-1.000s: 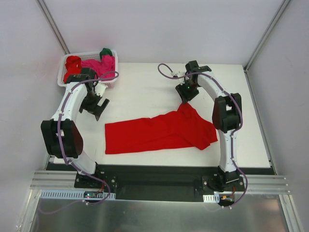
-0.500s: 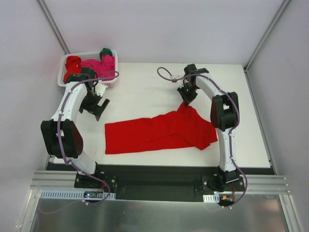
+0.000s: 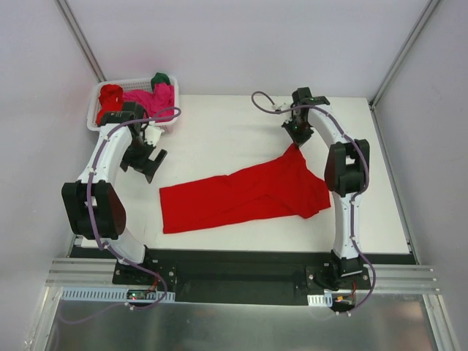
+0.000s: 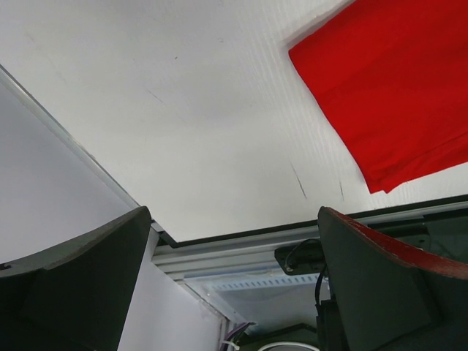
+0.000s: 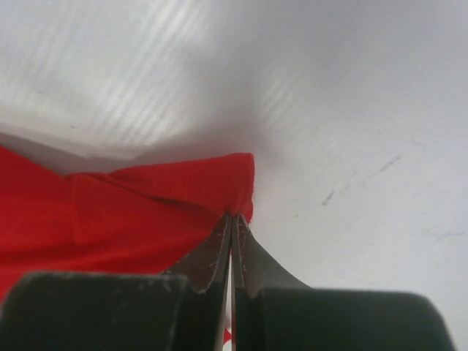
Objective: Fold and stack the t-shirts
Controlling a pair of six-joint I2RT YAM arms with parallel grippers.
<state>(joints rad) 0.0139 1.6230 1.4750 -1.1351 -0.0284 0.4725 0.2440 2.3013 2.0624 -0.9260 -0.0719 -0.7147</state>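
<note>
A bright red t-shirt point(image 3: 245, 195) lies stretched across the middle of the white table point(image 3: 219, 135), its upper right corner pulled up toward the back. My right gripper point(image 3: 295, 139) is shut on that corner; the right wrist view shows the jaws pinched together on the red t-shirt's hem point(image 5: 238, 183) at my right gripper point(image 5: 232, 215). My left gripper point(image 3: 148, 162) hangs open above the table left of the shirt, nothing between its fingers. In the left wrist view the red t-shirt's point(image 4: 395, 95) end shows at the upper right. More t-shirts, red point(image 3: 111, 95), magenta-pink point(image 3: 150, 99) and dark green point(image 3: 160, 78), sit in the basket.
The white lattice basket point(image 3: 93, 121) stands at the back left corner. Grey enclosure walls rise on three sides. A black rail point(image 3: 234, 257) runs along the near table edge between the arm bases.
My right gripper has shut on the shirt's corner and moved right and toward the back, pulling that corner with it. The left arm has not moved.
</note>
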